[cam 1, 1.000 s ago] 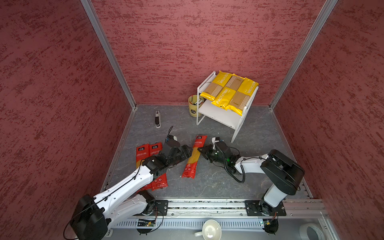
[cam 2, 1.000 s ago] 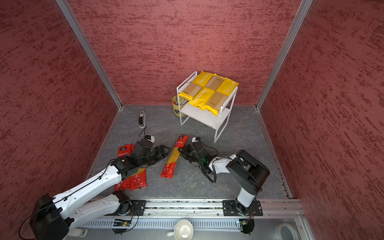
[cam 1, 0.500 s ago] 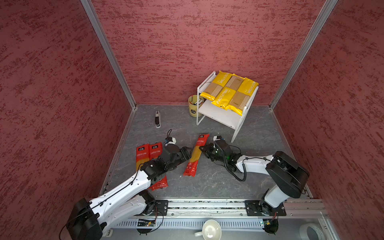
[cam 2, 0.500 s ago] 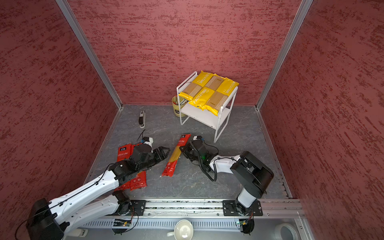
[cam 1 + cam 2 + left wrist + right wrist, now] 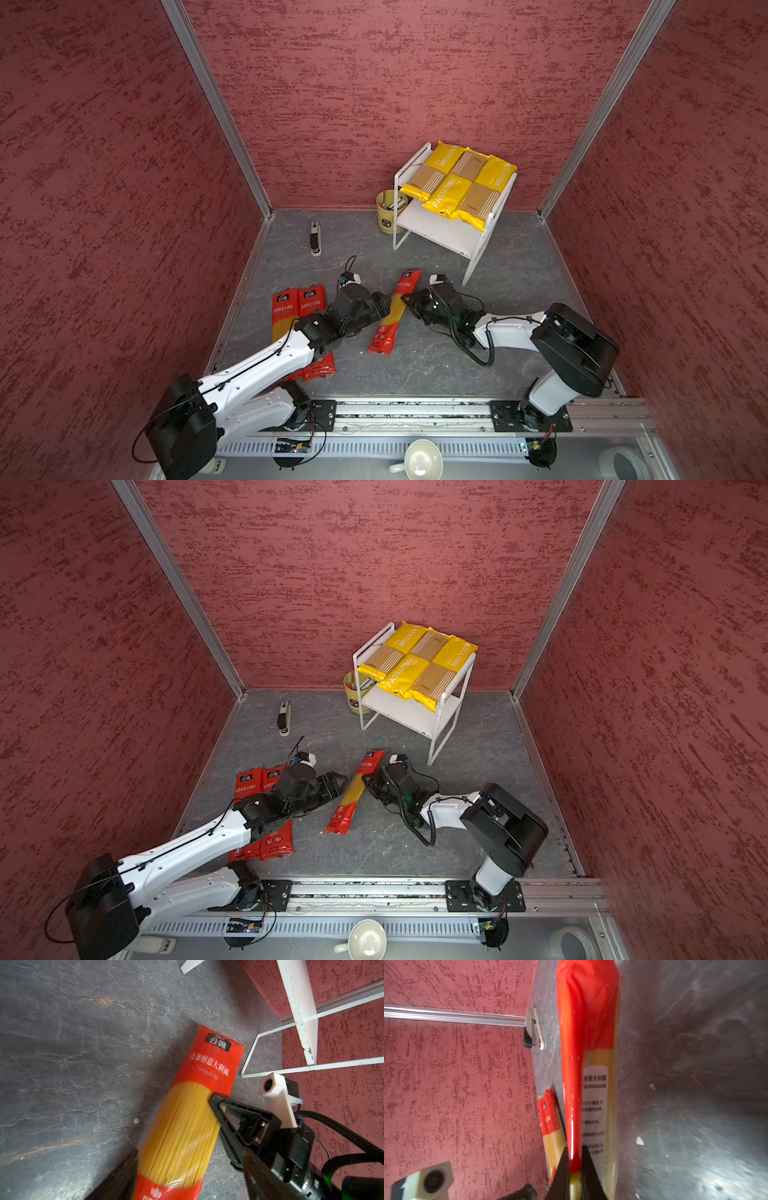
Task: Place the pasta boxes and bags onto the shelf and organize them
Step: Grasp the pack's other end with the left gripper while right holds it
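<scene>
A red-ended pasta bag (image 5: 394, 316) (image 5: 187, 1126) with a clear noodle middle is held up off the grey floor between my arms. My right gripper (image 5: 406, 301) (image 5: 575, 1160) is shut on its thin side seam, tipping that edge up so the white label underneath shows. My left gripper (image 5: 387, 306) (image 5: 189, 1176) is open beside the bag's left edge, not yet around it. Two more red-ended bags (image 5: 297, 305) lie side by side on the left, partly under my left arm. Three yellow pasta packs (image 5: 459, 183) lie across the top of the white shelf (image 5: 440, 235); its lower board is bare.
A yellow cup of pens (image 5: 388, 210) stands against the shelf's left side. A small black-and-white stapler (image 5: 315, 237) lies near the back left corner. Red walls close three sides. A white mug (image 5: 417, 459) and a tape roll (image 5: 623, 465) sit beyond the front rail.
My left gripper has shifted slightly right, still beside the middle bag. The right gripper keeps its pinch on the bag's edge and has barely shifted.
</scene>
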